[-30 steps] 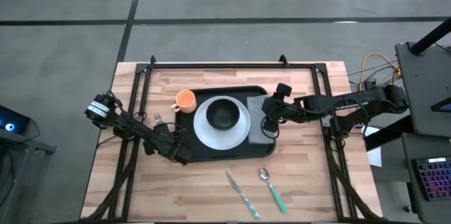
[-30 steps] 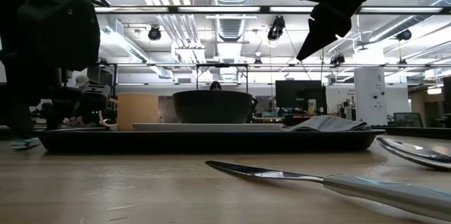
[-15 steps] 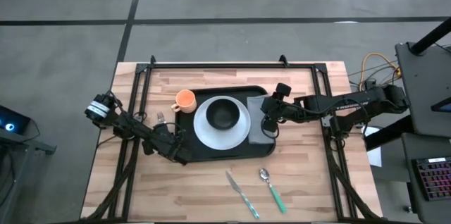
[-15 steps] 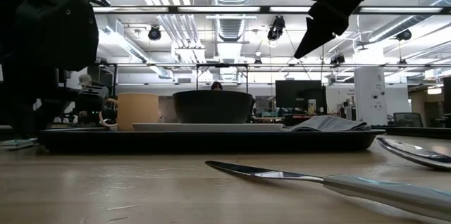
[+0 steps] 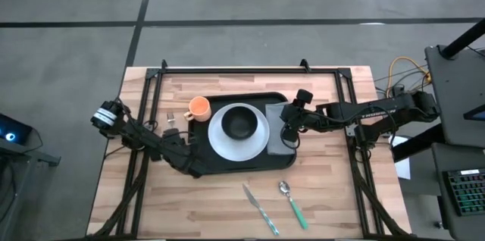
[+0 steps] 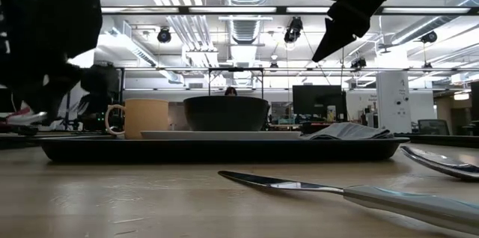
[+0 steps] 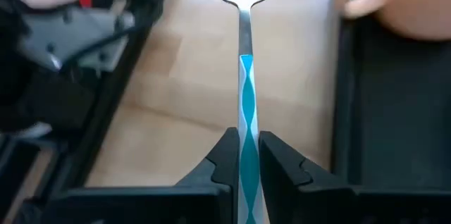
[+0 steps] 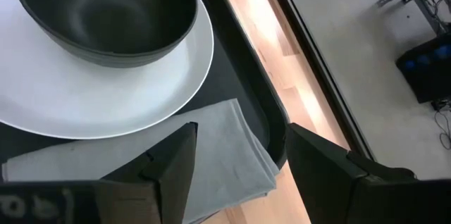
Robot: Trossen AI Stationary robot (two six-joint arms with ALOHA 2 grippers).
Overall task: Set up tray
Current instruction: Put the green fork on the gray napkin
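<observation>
- Presently, left hand (image 7: 244, 155) is pinching a blue-patterned fork (image 7: 244, 76) at centre-left of the high view, beside the tray (image 5: 198, 167).
- Right hand (image 8: 239, 153) is hovering spread over the grey napkin (image 8: 176, 157), right of centre.

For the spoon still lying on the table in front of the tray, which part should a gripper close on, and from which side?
Grip the spoon on its green handle, about midway, coming straight down from above with the fingers across the handle. It lies flat on the bare wood, handle pointing toward the table's near edge, and the handle is straight and narrow. The knife lies close on one side, so a top-down approach probably avoids bumping it.
</observation>
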